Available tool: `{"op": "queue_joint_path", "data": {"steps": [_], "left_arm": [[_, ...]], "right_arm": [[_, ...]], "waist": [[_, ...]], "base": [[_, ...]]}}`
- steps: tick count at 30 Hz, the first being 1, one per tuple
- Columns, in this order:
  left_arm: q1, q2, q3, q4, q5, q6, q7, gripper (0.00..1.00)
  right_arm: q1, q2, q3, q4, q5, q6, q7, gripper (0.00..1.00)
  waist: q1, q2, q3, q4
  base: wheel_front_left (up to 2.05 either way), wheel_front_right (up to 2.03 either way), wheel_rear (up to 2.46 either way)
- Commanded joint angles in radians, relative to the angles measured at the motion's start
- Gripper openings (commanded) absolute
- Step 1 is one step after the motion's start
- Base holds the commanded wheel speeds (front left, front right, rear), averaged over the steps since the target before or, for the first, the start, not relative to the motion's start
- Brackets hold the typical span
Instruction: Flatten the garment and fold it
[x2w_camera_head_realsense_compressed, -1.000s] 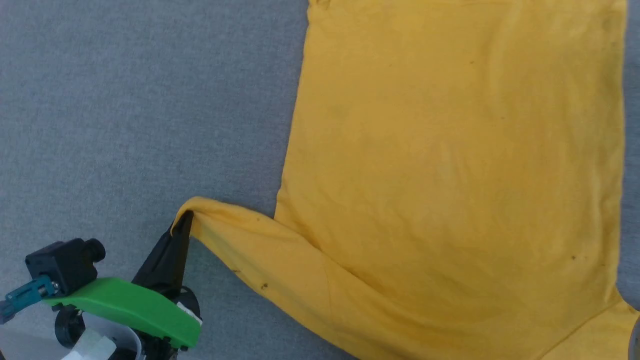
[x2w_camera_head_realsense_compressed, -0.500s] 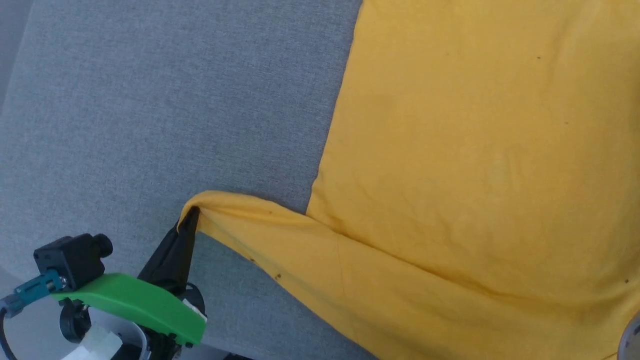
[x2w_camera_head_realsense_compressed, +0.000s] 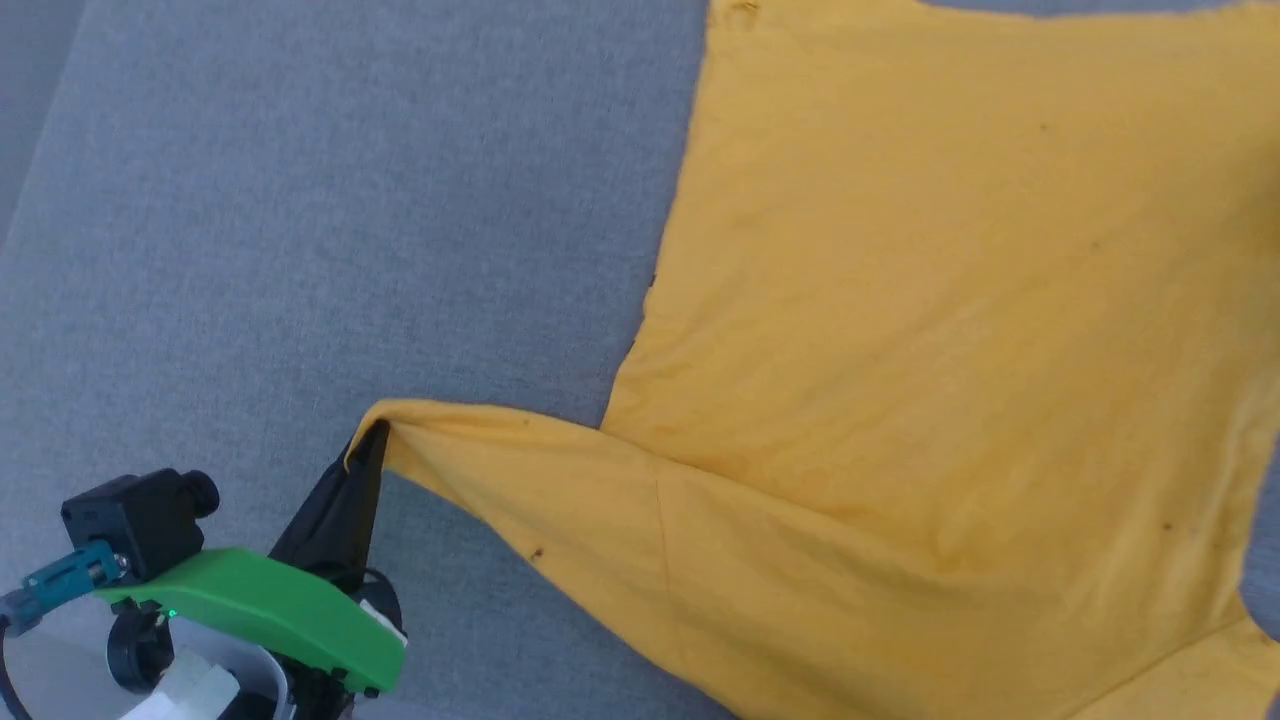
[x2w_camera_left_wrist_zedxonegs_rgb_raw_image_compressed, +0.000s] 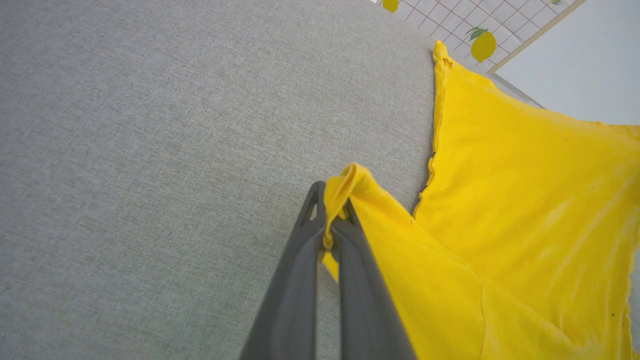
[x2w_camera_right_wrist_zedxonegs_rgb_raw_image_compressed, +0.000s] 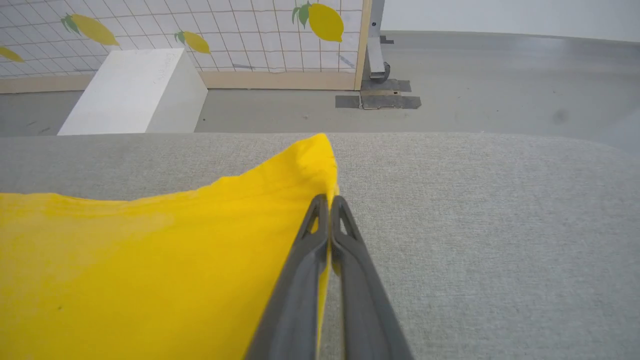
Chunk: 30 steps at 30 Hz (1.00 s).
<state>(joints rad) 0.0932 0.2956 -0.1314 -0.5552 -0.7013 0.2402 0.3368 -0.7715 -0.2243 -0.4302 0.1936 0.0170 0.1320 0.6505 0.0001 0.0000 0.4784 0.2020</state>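
Your garment is lying plain side up on the grey surface, taking up the right part of the head view. Its long axis is running from the near edge up that view and leaning a little to the right. The straight far edge is sitting at the top, and the sleeves are sitting at the near end, so the shoulder end is facing the robot. One sleeve is stretching out from the body toward the lower left as a taut, narrowing cone, ending at the left jaws. The cloth is looking thin, matte and bright yellow, with soft creases fanning from the armpit and a few small dark specks. The surface is showing a fine, felt-like weave.

The left jaws are pressing together on the sleeve's end: in the left wrist view the two dark tapered fingers are pinching a bunched fold right at their tips, and the sleeve is falling away to their right. The right jaws are pinching too: in the right wrist view their fingers are meeting on a raised corner of the garment, with the yellow sheet spreading to their left and bare surface lying to their right
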Motion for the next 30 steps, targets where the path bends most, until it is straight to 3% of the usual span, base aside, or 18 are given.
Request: {"op": "queue_joint_path", "data": {"steps": [1,6,10,14,19,27,28,29,30], "left_arm": [[0.011,0.009,0.006,0.003,0.013,0.009,0.004,0.00],[0.048,0.012,0.012,0.009,0.013,0.027,0.014,0.00],[0.082,0.008,0.010,0.024,0.014,0.033,0.008,0.00],[0.110,0.000,0.003,0.051,0.007,0.030,-0.002,0.00],[0.140,-0.004,-0.004,0.087,-0.001,0.023,-0.010,0.00],[0.145,-0.023,-0.013,0.136,-0.023,0.017,-0.016,0.00],[0.142,-0.026,-0.014,0.139,-0.024,0.017,-0.018,0.00],[0.141,-0.027,-0.014,0.142,-0.024,0.018,-0.018,0.00],[0.139,-0.026,-0.016,0.145,-0.023,0.018,-0.018,0.00]], "right_arm": [[0.057,-0.013,0.000,-0.035,0.030,-0.001,-0.004,0.00],[0.295,0.013,-0.052,-0.221,0.133,-0.001,0.038,0.00],[0.549,0.109,-0.159,-0.400,0.201,-0.001,0.063,0.00],[0.790,0.168,-0.235,-0.492,0.271,-0.001,0.062,0.00],[0.986,0.173,-0.234,-0.367,0.417,-0.001,-0.009,0.00],[1.071,0.174,-0.064,-0.093,0.414,-0.001,-0.204,0.00],[1.062,0.174,-0.050,-0.076,0.397,-0.001,-0.227,0.12],[1.051,0.174,-0.043,-0.071,0.389,-0.001,-0.245,0.65],[1.037,0.174,-0.041,-0.073,0.383,-0.001,-0.263,1.00]], "waist": [[-0.0001,0.0000,-0.090,-0.056],[-0.0001,0.0000,-0.172,-0.101],[-0.0001,0.0000,-0.217,-0.125],[-0.0001,0.0000,-0.241,-0.144],[-0.0001,0.0000,-0.264,-0.165],[-0.0001,0.0000,-0.311,-0.176],[-0.0001,0.0000,-0.317,-0.175],[-0.0001,0.0000,-0.320,-0.175],[-0.0001,0.0000,-0.323,-0.174]], "base": [[0.00,0.00,0.00],[0.00,0.00,0.00],[0.00,0.00,0.00],[0.00,0.00,0.00],[0.00,0.00,0.00],[0.00,0.00,0.00],[0.00,0.00,0.00],[0.00,0.00,0.00],[0.00,0.00,0.00]]}}
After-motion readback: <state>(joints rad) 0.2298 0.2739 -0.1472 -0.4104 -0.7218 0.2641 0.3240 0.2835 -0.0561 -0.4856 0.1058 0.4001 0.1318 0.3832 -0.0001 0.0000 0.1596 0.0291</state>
